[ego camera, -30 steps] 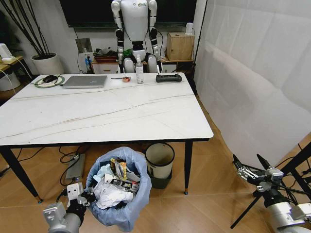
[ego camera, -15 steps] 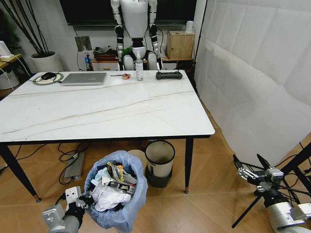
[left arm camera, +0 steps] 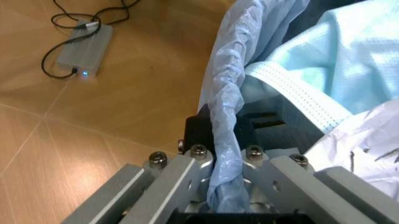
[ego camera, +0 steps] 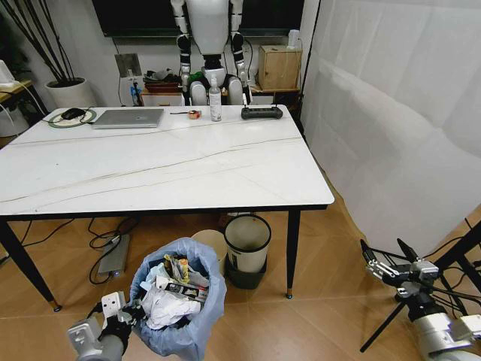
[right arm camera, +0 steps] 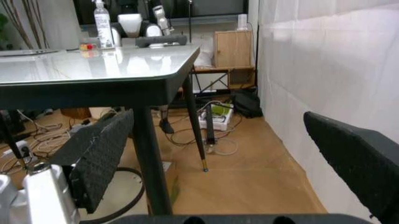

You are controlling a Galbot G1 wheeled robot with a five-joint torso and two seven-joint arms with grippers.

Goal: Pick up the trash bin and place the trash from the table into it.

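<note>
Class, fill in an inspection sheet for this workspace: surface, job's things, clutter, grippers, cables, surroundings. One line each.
Surface: white marble-look table, no litter seen on it.
Job's things: trash bin held up off the floor in front of the table, blue liner billowing, full of trash such as crumpled paper and wrappers.
Clutter: laptop, bottle and black controller along the table's far edge.
Grippers: left gripper shut on the bin's liner rim; right gripper open, off to the right, holding nothing.
Cables: loose leads and a power brick under the table.
Surroundings: round bin by the table leg, white sheet on the right.
</note>
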